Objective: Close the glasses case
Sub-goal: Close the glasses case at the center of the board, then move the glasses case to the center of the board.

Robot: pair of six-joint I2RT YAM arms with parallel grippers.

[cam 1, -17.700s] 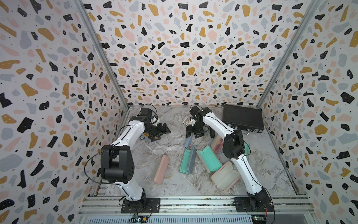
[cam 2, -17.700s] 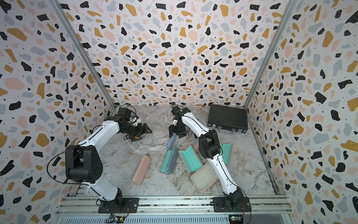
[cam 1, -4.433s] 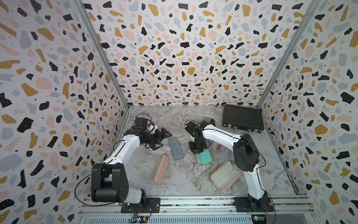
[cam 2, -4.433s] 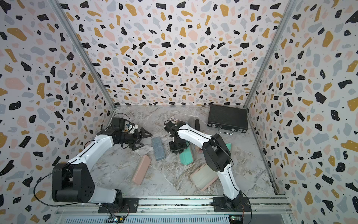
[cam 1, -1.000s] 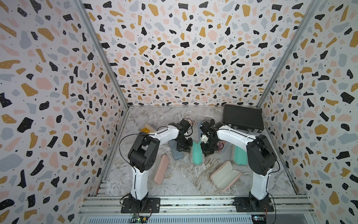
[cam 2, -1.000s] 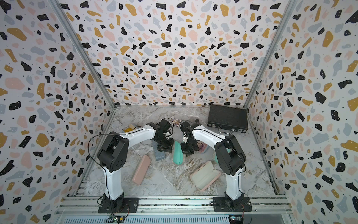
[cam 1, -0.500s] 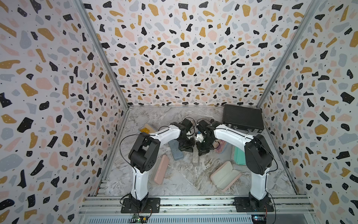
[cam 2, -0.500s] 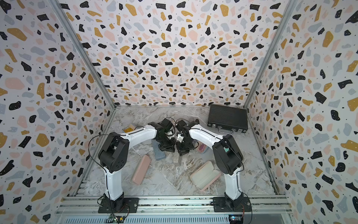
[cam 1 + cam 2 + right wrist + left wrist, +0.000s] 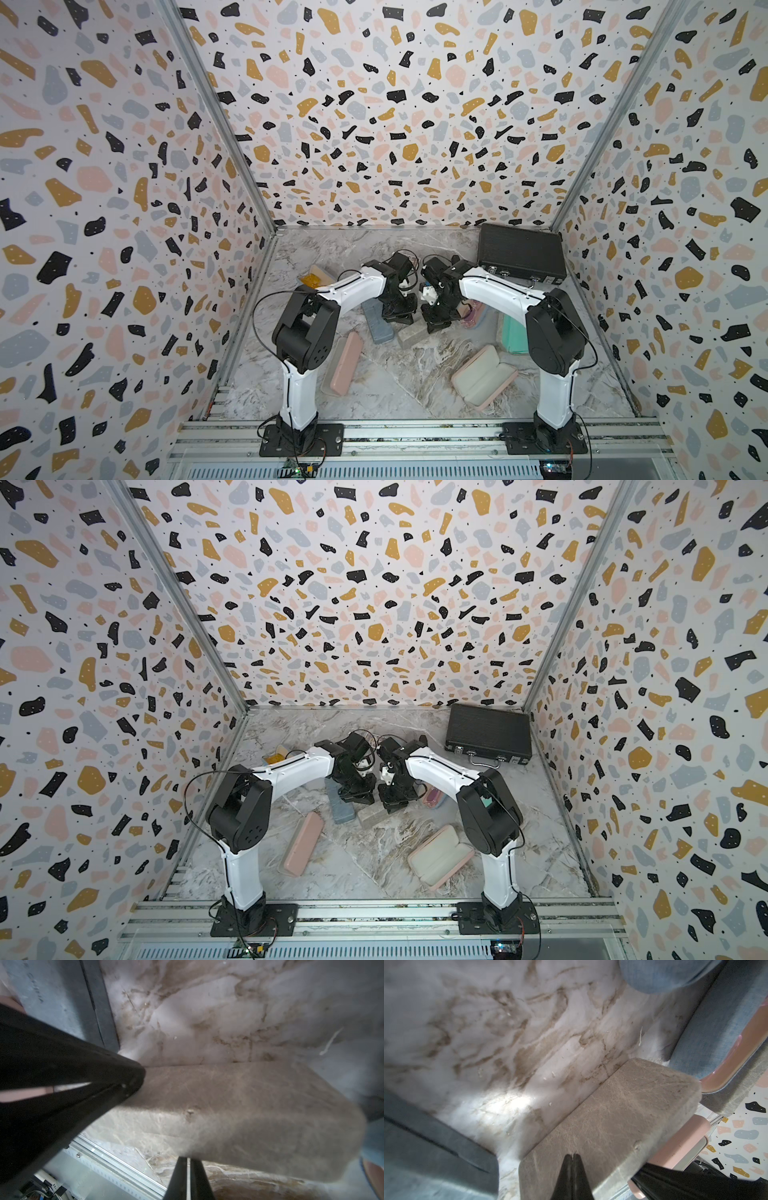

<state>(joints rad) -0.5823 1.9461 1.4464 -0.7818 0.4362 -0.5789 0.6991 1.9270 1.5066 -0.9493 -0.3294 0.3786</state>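
Marble table (image 9: pixel 395 374) carries the grey case (image 9: pixel 410 336) at centre, its lid seemingly down. The left gripper (image 9: pixel 572 1157), fingers together, rests on the lid. The right gripper (image 9: pixel 188 1160), fingers all but together and empty, sits at the case's edge. Closing looks nearly done; next, probably lift both clear.

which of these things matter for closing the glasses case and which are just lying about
Job in hand: grey glasses case, left end effector, right end effector.
Lying about: blue-grey case, closed pink case, open pink case (perhaps next), teal case, black briefcase.
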